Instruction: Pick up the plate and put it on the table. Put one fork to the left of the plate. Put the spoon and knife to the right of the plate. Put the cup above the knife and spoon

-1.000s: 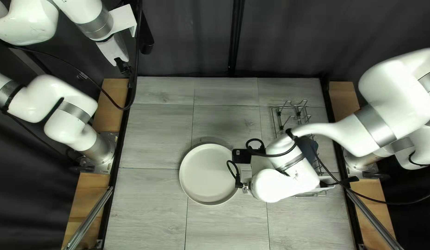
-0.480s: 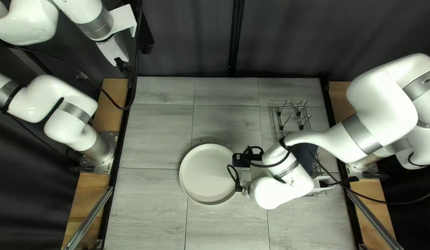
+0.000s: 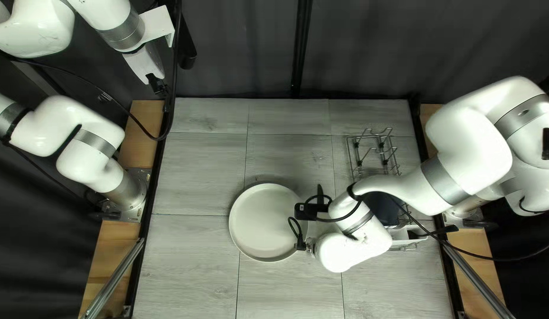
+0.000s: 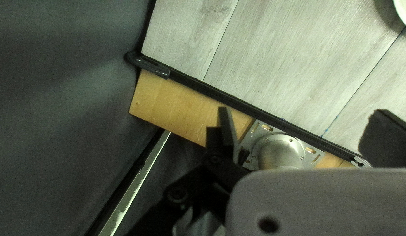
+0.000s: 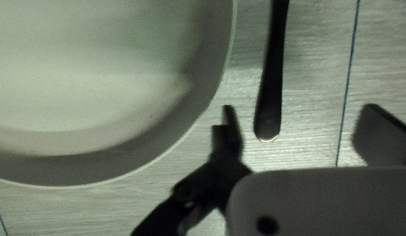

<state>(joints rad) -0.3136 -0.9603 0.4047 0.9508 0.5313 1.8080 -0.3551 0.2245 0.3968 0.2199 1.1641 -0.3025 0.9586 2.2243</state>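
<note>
one utensil down beside the plate, right claw released

over the last second the right arm has turned at the wrist and shifted slightly toward the near edge, while the plate stays put on the worktop. that suggests this placement is done and the claw is leaving, though a low sweep could nudge the handle.

the right wrist view shows what the top left view hides behind the arm: a dark handle lying between spread fingers, touching neither, near the plate's rim but apart from it. only the handle shows, so i cannot tell knife from spoon. the top left view alone shows the wire rack, partly covered; no fork or cup can be made out. the left claw is released too, holding nothing.
</note>
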